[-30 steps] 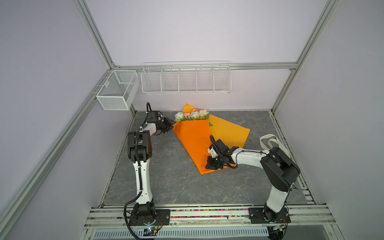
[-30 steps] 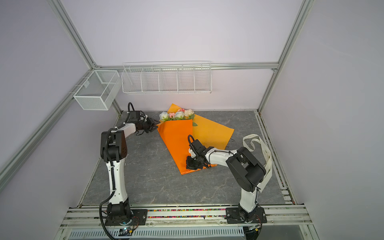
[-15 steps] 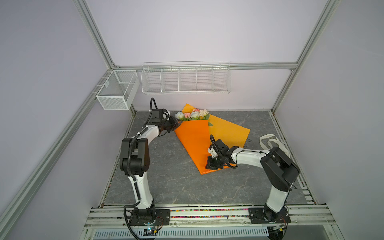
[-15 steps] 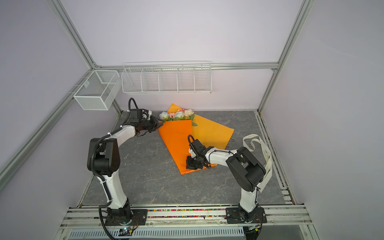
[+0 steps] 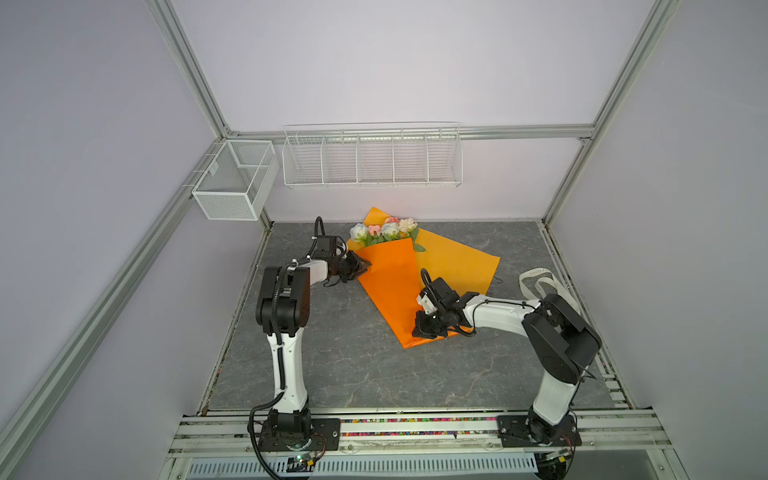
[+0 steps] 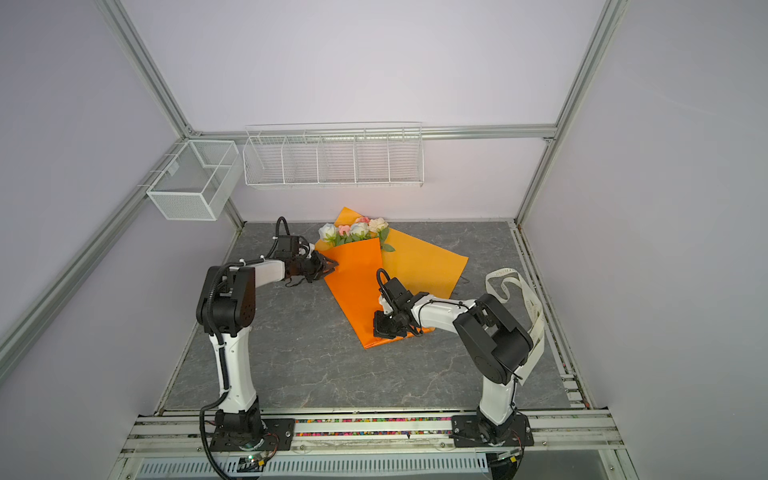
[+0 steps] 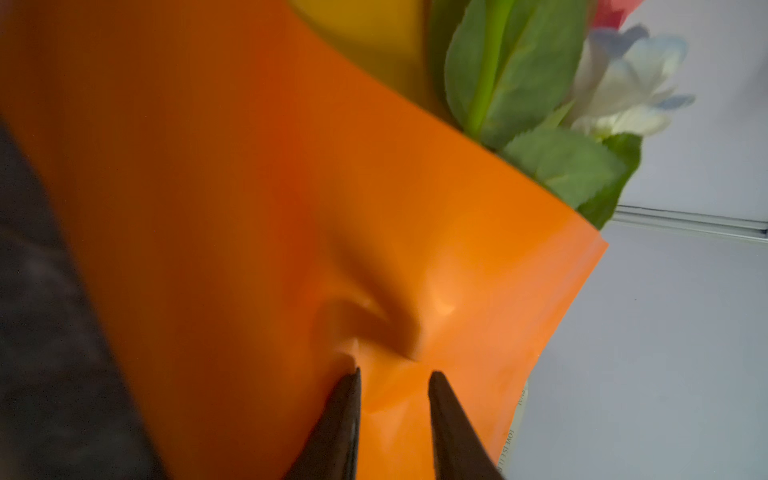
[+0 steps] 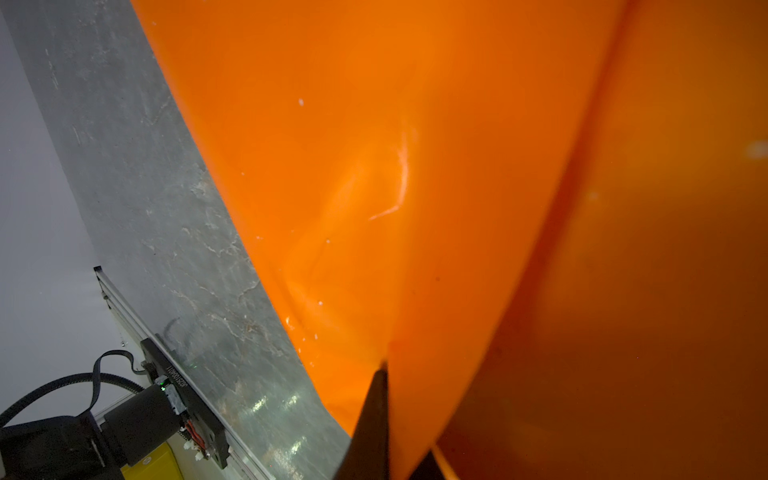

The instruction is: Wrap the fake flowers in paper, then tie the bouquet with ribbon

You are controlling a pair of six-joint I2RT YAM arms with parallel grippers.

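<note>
The bouquet of fake flowers (image 5: 384, 230) (image 6: 353, 230) lies at the back of the table. Its pink, white and pale blue heads and green leaves (image 7: 511, 79) stick out of a folded orange paper sheet (image 5: 390, 286) (image 6: 357, 286). My left gripper (image 5: 363, 266) (image 6: 330, 266) (image 7: 395, 376) is at the sheet's left edge near the flowers. Its jaws stand narrowly apart, with puckered orange paper between them. My right gripper (image 5: 422, 328) (image 6: 382, 328) is shut on the paper's lower end. There one dark finger (image 8: 370, 424) presses a paper fold. The stems are hidden inside the paper.
A cream printed ribbon (image 5: 540, 278) (image 6: 515, 286) lies looped at the table's right edge by the right arm. A strip of printed ribbon (image 7: 511, 436) shows beside the paper. A wire rack (image 5: 372, 160) hangs on the back wall and a mesh basket (image 5: 232, 183) on the left wall.
The left arm moved its gripper a little to the right and toward the table's front, at the paper's left edge. The right gripper stayed where it was.
</note>
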